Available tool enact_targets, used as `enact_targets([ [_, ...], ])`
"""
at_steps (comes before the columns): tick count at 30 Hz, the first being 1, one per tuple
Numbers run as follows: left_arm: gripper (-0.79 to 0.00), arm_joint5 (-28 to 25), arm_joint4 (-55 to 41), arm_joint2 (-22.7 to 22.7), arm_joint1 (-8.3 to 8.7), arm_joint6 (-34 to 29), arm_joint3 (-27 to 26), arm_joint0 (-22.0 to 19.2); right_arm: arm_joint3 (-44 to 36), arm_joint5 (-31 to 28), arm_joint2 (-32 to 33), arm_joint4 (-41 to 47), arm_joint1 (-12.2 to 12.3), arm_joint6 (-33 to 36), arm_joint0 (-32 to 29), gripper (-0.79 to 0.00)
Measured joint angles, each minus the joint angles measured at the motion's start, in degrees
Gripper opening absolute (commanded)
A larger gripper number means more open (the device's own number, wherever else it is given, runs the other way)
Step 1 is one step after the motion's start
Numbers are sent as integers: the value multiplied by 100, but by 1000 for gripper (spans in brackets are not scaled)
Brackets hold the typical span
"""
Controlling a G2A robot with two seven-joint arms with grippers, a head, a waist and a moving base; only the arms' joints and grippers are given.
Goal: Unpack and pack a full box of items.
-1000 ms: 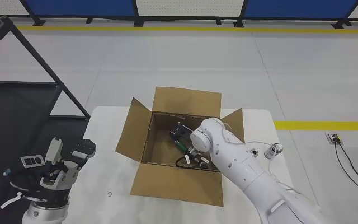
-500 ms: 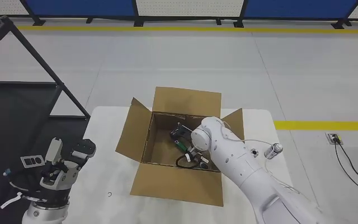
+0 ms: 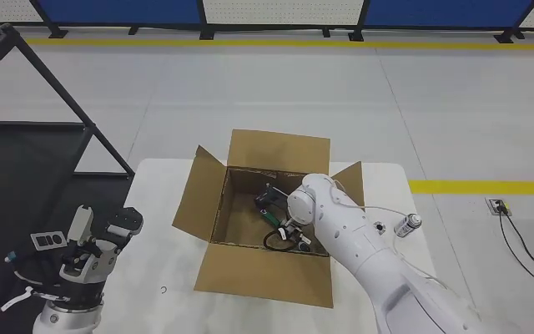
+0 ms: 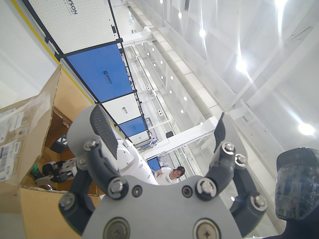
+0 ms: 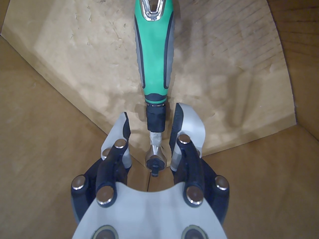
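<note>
**Right gripper astride a wrench inside the open box**

A white table (image 3: pixel 167 250) carries an open cardboard box (image 3: pixel 263 280) with its four flaps spread outward. The box stands about mid-table. The right arm (image 3: pixel 350 242) bends down over the box's right wall and into it.

The left gripper (image 4: pixel 159 123) is off by the table's left edge, well apart from the box. It points upward with its jaws spread wide and nothing between them.

The right gripper (image 5: pixel 150 118) is low over the box floor (image 5: pixel 224 50). Its jaws are partly open, one on each side of the black neck of a green-handled wrench (image 5: pixel 153 50), with a gap showing on both sides. The wrench lies flat on the floor of the box, handle pointing away from the gripper.

A small can (image 3: pixel 406 224) stands upright on the table just outside the box's right flap. A loop of black cable (image 3: pixel 274 242) hangs from the right gripper's wrist near the front wall.
</note>
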Motion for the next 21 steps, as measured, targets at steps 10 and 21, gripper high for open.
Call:
enact_targets([
  [10, 0, 0, 0, 0, 0, 0, 0, 0, 270, -41, -53, -13, -137, -27, 78, -529],
  [21, 0, 0, 0, 0, 0, 0, 0, 0, 544, -11, -78, -40, -266, -49, 176, -785],
])
